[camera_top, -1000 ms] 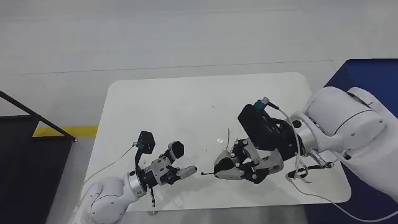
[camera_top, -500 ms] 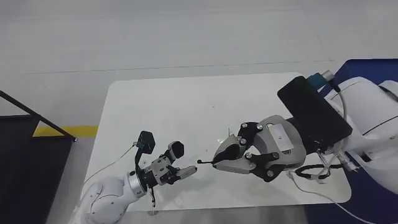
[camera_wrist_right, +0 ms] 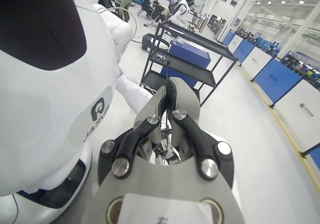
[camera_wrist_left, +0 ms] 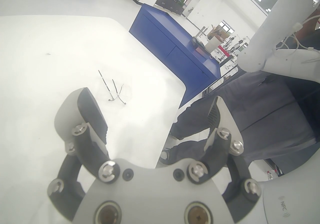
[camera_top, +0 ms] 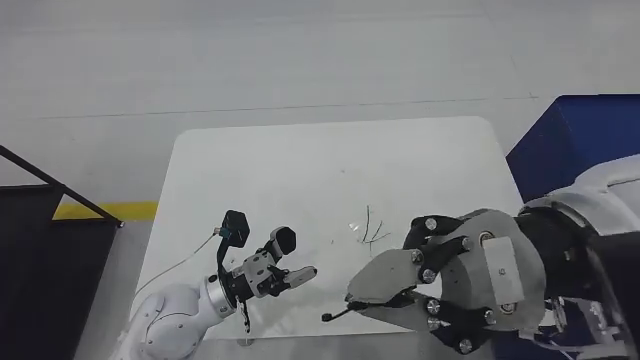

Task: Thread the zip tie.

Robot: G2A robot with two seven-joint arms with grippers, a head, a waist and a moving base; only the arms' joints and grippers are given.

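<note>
My right gripper (camera_top: 351,299) hangs high above the table's front edge, shut on a thin black zip tie (camera_top: 333,314) whose head end pokes out toward the left arm. From the right wrist, the zip tie (camera_wrist_right: 167,77) stands straight up out of the shut right gripper (camera_wrist_right: 168,86). My left gripper (camera_top: 297,258) is held well above the front left of the white table (camera_top: 300,160), open and holding nothing. Its two fingers (camera_wrist_left: 86,104) are spread wide, pointing at a few loose black zip ties (camera_wrist_left: 113,89) lying on the table; these loose ties (camera_top: 370,228) lie between the arms.
A blue cabinet (camera_top: 575,140) stands just past the table's right edge. A dark rail (camera_top: 50,185) runs along the left side. A small clear scrap (camera_top: 355,226) lies beside the loose ties.
My right gripper has risen and drawn back toward the front edge, carrying the zip tie away from the loose ties. The left arm has stayed still.
</note>
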